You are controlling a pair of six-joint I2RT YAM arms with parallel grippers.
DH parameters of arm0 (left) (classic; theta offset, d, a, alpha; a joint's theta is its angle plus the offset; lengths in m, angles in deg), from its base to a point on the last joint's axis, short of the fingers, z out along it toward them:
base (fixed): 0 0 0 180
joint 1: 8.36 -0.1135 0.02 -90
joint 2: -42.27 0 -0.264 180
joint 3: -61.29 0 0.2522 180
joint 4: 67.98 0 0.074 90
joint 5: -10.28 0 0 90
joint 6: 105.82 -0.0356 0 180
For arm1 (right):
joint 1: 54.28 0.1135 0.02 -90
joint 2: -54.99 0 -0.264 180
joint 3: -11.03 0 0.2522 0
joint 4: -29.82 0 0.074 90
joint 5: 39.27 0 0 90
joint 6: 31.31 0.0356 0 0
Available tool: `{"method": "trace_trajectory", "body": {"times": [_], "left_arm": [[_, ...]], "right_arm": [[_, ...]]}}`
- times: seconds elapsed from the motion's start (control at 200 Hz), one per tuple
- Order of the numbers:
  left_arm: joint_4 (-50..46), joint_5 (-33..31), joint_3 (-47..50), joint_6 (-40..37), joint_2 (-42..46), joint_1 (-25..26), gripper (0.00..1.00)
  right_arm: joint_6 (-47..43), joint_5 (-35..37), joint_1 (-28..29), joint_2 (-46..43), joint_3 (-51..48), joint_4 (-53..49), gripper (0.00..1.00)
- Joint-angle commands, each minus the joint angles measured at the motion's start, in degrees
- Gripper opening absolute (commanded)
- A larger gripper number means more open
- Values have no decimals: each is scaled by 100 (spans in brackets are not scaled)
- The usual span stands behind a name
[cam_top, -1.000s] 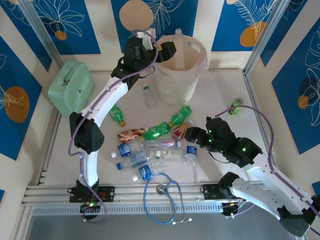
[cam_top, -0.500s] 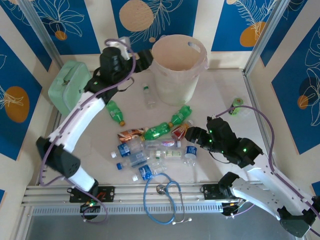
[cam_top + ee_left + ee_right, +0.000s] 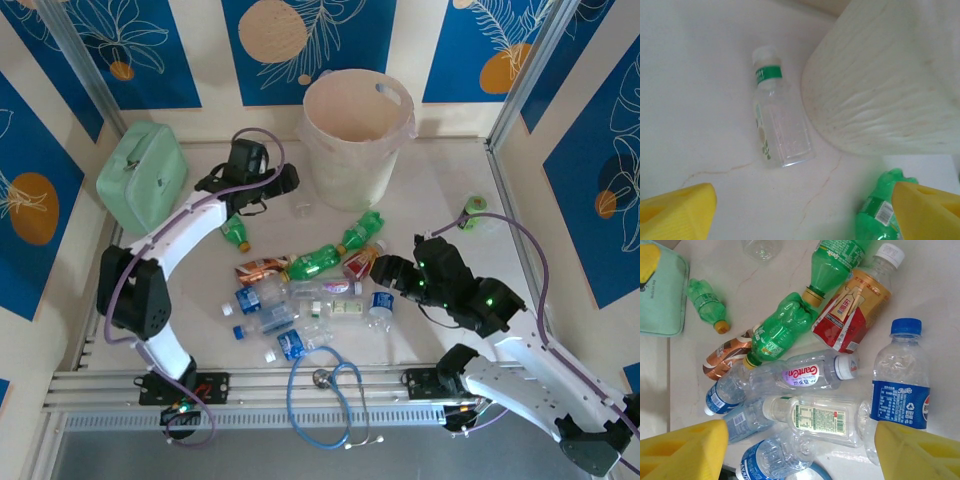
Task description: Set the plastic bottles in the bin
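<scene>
left fingers (image 3: 677, 212): spread wide and empty; poised above the clear bottle (image 3: 782, 135)
clear bottle: lying flat on the tabletop (image 3: 700, 100) at the bin's 7 o'clock, just beside its wall; probably light, thin-walled and slick, so pinch across the ribbed body rather than the cap
bin (image 3: 355, 165): upright at the tabletop's 12 o'clock
plastic bottles (image 3: 310, 290): heaped at the bin's 6 o'clock, touching; likely to roll
right fingers (image 3: 685, 445): parted, holding nothing; at the heap's 3 o'clock, over a blue-labelled bottle (image 3: 900, 395)

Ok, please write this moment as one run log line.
left hand open, near clear bottle beside bin | right hand open, at bottle pile
</scene>
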Motion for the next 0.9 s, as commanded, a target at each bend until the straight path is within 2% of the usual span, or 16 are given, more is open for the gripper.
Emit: {"method": "trace_trajectory", "body": {"times": [0.0,0.275,0.42,0.895], "left_arm": [[23,331,-119,13,-292,33,90],[-213,351,-923,-207,-1418,70,91],[-185,176,-1187,-281,-1710,149,94],[-145,22,-1544,-242,-2583,177,94]], "right_arm": [[48,-67,-1,-63,-84,19,78],[53,-72,-6,-64,-150,17,78],[80,-79,-8,-72,-224,44,78],[112,-115,-35,-70,-286,79,78]]}}
